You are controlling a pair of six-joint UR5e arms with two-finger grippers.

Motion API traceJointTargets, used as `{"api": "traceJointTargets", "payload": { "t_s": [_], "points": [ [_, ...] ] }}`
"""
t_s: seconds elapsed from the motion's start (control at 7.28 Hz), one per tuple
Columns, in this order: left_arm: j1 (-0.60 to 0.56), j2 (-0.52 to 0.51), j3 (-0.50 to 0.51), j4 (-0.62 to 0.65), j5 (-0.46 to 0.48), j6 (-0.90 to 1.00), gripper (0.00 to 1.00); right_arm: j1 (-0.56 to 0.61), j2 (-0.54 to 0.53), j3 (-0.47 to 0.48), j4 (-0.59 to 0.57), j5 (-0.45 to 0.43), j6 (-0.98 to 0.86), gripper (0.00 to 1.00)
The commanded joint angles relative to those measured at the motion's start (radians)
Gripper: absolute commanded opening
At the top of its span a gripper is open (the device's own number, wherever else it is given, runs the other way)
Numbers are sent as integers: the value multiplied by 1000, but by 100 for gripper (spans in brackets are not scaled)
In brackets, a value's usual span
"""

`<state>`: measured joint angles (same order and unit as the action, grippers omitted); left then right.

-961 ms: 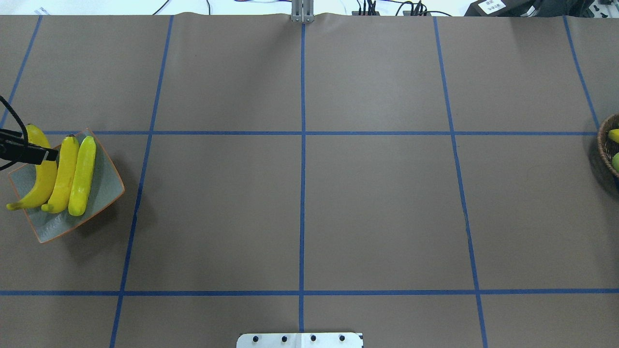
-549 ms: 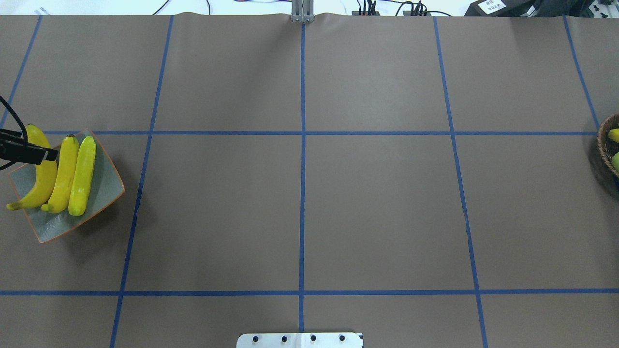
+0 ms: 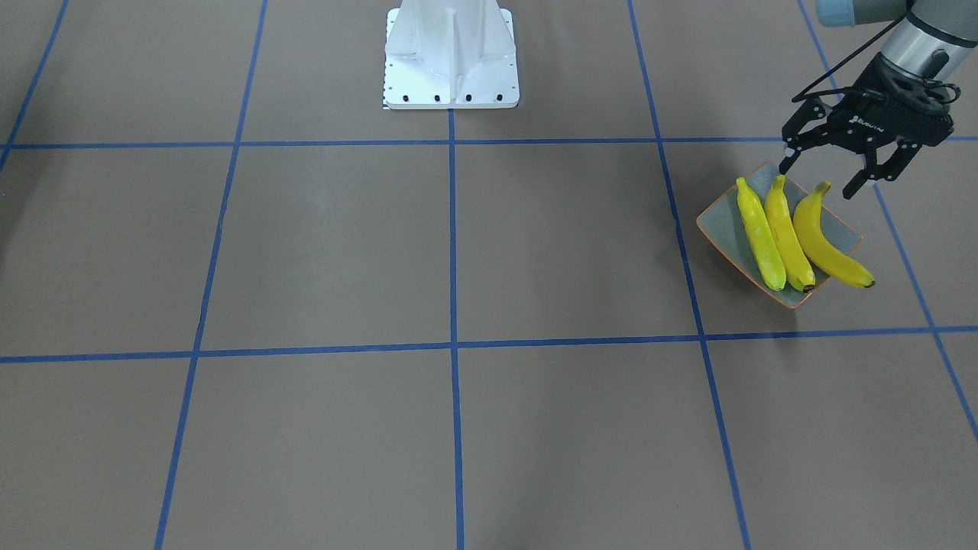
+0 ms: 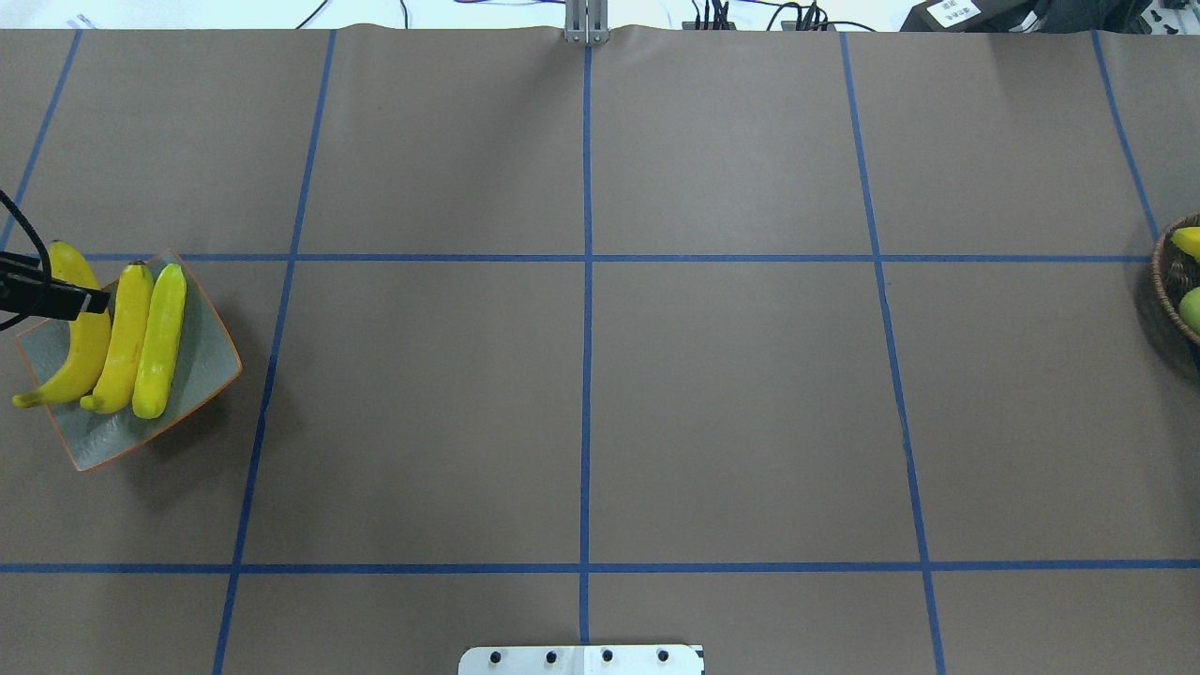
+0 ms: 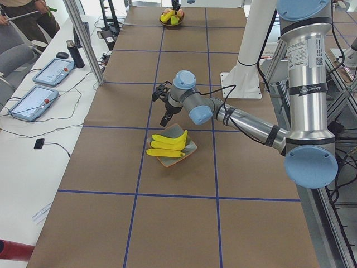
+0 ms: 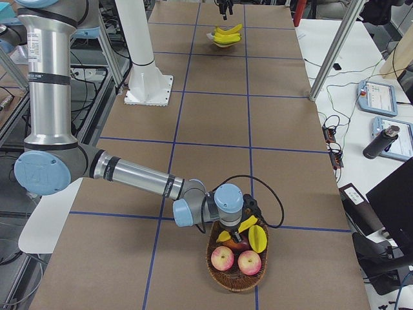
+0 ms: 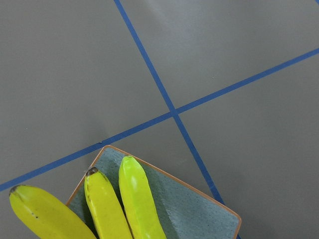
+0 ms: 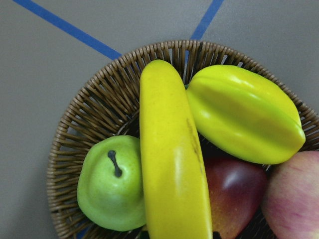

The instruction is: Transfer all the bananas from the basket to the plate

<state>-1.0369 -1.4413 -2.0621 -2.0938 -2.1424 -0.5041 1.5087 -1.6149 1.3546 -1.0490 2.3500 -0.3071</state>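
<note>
Three bananas lie side by side on the grey-green plate with an orange rim; the one nearest the table's middle is greenish-yellow. My left gripper hangs open and empty well above the plate's end nearest the robot base. One of its fingers shows over the outer banana. A fourth banana lies across the fruit in the wicker basket at the table's other end. My right gripper is over that basket. It is partly shut, most likely on the banana.
The basket also holds a yellow star fruit, a green pear and red apples. The basket sits at the right edge of the overhead view. The robot's white base stands at mid-table.
In the overhead view the banana in the basket has shifted toward the far side of the table. The left gripper and the bananas on the plate have hardly moved.
</note>
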Motion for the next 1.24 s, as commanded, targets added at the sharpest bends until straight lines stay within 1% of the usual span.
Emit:
{"api": "traceJointTargets", "payload": {
  "t_s": [0.0, 0.14, 0.27, 0.41, 0.55, 0.69, 0.82, 0.96, 1.1],
  "points": [
    [0, 1, -1, 0, -2, -1, 100, 68, 24, 38, -34, 72, -1, 0],
    [0, 1, -4, 0, -2, -4, 100, 92, 62, 66, -95, 86, -1, 0],
    [0, -1, -6, -9, -2, -17, 100, 93, 100, 122, -174, 87, 8, 0],
    [1, -7, -27, -12, -2, -55, 100, 93, 148, 173, -259, 86, 13, 0],
    [8, -34, -36, -14, -2, -106, 100, 93, 195, 208, -310, 86, 16, 0],
    [12, -104, -32, -14, -4, -187, 100, 78, 226, 248, -315, 94, 52, 0],
    [17, -196, -27, -14, -19, -282, 100, 29, 231, 318, -309, 98, 122, 0],
    [31, -284, -20, -12, -58, -401, 100, -22, 233, 396, -307, 95, 235, 0],
    [52, -350, -18, -8, -62, -494, 100, -78, 234, 466, -306, 92, 372, 0]
  ]
}}
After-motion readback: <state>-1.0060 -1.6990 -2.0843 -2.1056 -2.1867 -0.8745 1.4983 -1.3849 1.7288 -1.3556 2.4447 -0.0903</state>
